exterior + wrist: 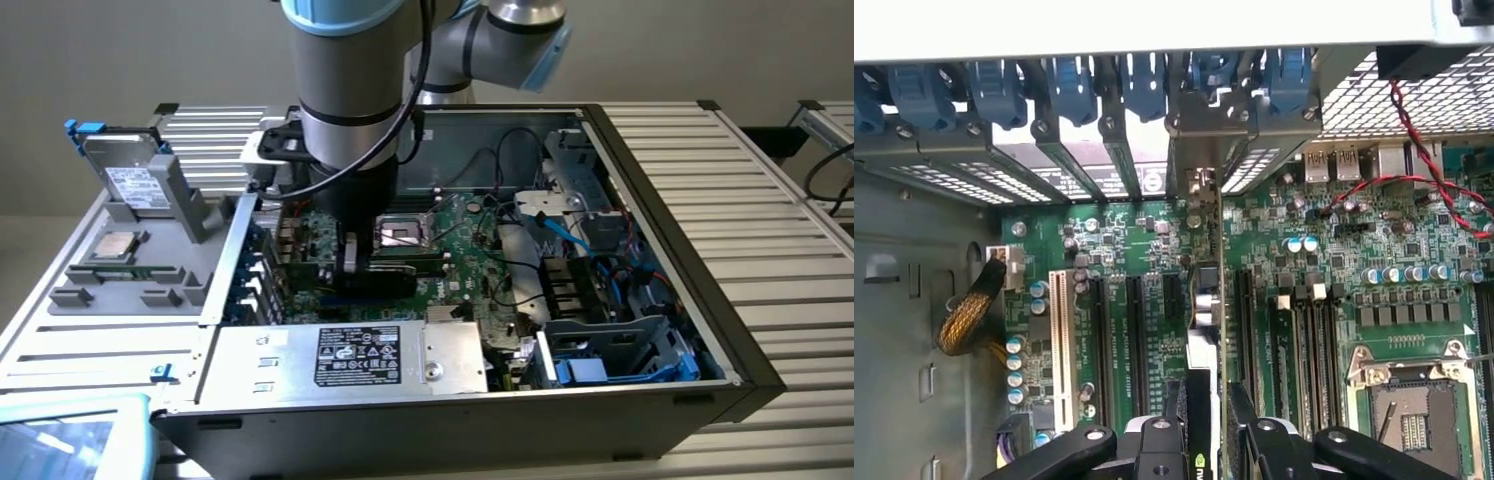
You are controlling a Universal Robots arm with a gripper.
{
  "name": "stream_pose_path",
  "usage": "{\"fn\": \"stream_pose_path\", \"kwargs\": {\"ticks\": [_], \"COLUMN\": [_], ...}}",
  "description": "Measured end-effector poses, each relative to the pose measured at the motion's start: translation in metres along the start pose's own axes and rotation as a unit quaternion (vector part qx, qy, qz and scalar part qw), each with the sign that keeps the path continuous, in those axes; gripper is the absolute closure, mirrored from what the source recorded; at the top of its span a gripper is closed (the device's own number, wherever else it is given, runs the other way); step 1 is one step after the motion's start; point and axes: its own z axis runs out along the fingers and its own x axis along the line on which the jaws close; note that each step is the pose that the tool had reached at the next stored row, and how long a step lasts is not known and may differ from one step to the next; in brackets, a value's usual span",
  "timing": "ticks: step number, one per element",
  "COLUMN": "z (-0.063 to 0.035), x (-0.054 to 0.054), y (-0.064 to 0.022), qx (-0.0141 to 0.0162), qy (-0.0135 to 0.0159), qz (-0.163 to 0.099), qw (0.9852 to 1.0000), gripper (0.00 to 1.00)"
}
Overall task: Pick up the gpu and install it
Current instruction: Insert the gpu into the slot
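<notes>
Item: the gpu (1204, 300), upright and edge-on, with the gripper (1206, 425) clenched on its upper edge.
Location: inside the open computer case (441, 430), over the motherboard (1324, 240), toward the exterior view's left. Its silver bracket (1194, 190) meets the rear bay by the blue latches (1144, 90).
Handling: keep the card square to its slot and press straight down. Whether it is seated cannot be told.

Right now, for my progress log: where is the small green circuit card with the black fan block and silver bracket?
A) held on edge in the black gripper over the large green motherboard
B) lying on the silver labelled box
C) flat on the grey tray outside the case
A: the gpu stands on edge in the gripper, above the slots of the motherboard.
</notes>
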Motion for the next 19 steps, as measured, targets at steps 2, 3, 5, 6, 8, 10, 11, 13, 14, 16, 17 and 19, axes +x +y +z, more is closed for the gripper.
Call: {"fn": "stream_pose_path", "kwargs": {"ticks": [2,3,5,6,8,10,11,13,14,16,17,19], "z": [-0.0001,-0.0001,-0.0001,-0.0001,-0.0001,-0.0002,-0.0001,-0.0001,0.0000,0.0000,0.0001,0.0001], "x": [0.0003,0.0003,0.0004,0.0004,0.0003,0.0003,0.0003,-0.0001,-0.0009,-0.0033,-0.0043,-0.0050], "y": [-0.0017,-0.0017,-0.0017,-0.0017,-0.0020,-0.0020,-0.0020,-0.0020,-0.0019,-0.0018,-0.0017,-0.0017], "qx": [-0.0004,-0.0005,-0.0005,-0.0006,-0.0025,-0.0038,-0.0038,-0.0043,-0.0047,-0.0056,-0.0057,-0.0054], "qy": [0.0001,0.0001,0.0001,0.0001,0.0002,0.0004,0.0003,0.0003,0.0004,0.0023,0.0038,0.0062], "qz": [0.000,0.000,0.000,0.000,0.000,0.000,0.000,0.000,0.000,0.000,0.000,0.001], "qw": [1.0000,1.0000,1.0000,1.0000,1.0000,1.0000,1.0000,1.0000,1.0000,1.0000,1.0000,1.0000], "gripper": [0.73,0.73,0.73,0.73,0.73,0.73,0.73,0.73,0.73,0.73,0.73,0.73]}}
